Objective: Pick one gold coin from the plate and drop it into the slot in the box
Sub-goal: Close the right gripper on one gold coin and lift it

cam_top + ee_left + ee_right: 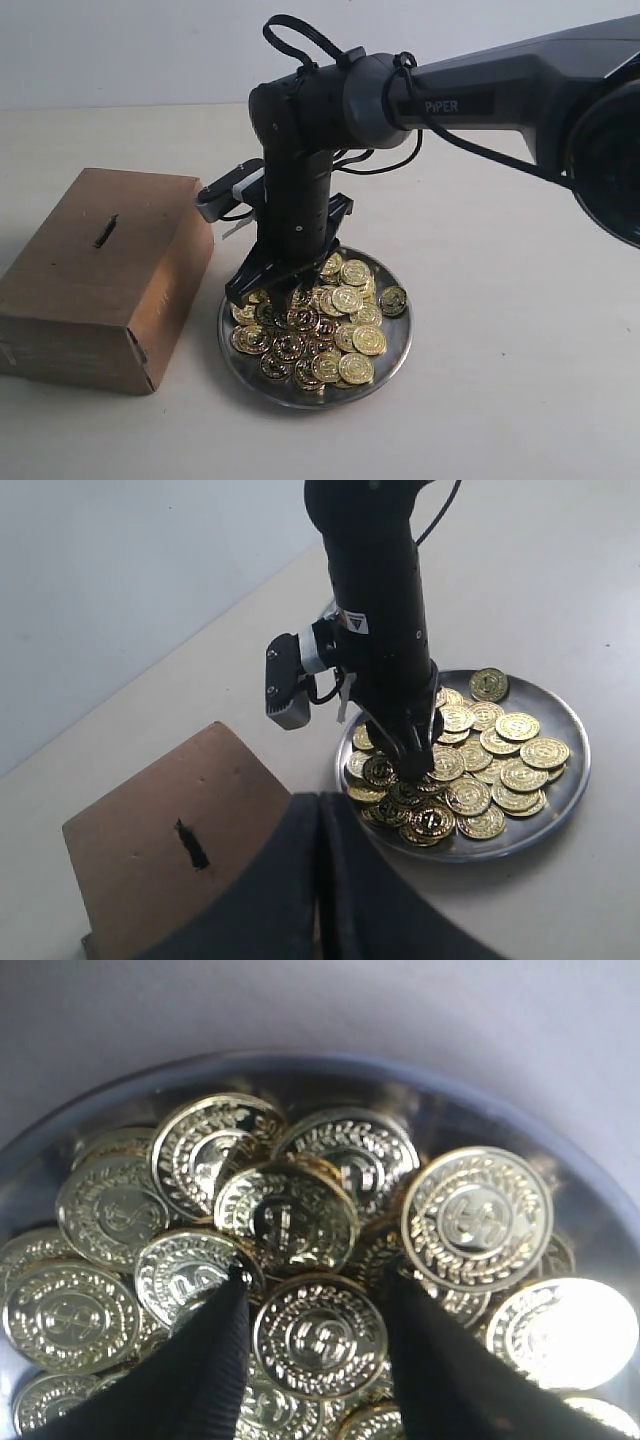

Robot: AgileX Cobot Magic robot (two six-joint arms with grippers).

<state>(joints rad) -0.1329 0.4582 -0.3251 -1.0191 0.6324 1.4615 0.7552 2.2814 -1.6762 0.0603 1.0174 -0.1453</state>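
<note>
Table [500,400]: pale, matte surface; the box and the plate are carried on it, just beside each other, a narrow strip of table seen between them.
Right arm [480,95]: extended in from the right of the exterior view; bent sharply at the wrist, so that the last link is pointed steeply down over the plate. A black cable is looped over the joint.
Box [100,280]: brown, rectangular, set on the left of the exterior view, largest face turned up.
Plate [398,335]: round, shiny, raised rim; placed just right of the box, under the right arm's wrist.
Coin pile [320,330]: gold coins heaped and overlapping, spread over most of the plate; one coin [392,300] is lying apart near the rim.
Left gripper [318,810]: seen only in the left wrist view, raised above the box; fingers pressed together, only a thin seam between them, nothing held.
Right gripper [268,290]: jaws apart, tips lowered into the coin pile. In the right wrist view both fingers [215,1360] are seen either side of one flat coin [320,1335]; contact with its edge cannot be told.
Wrist camera [225,195]: grey module, mounted on the side of the wrist facing the box.
Box slot [105,231]: short dark slit in the top face, uncovered.
</note>
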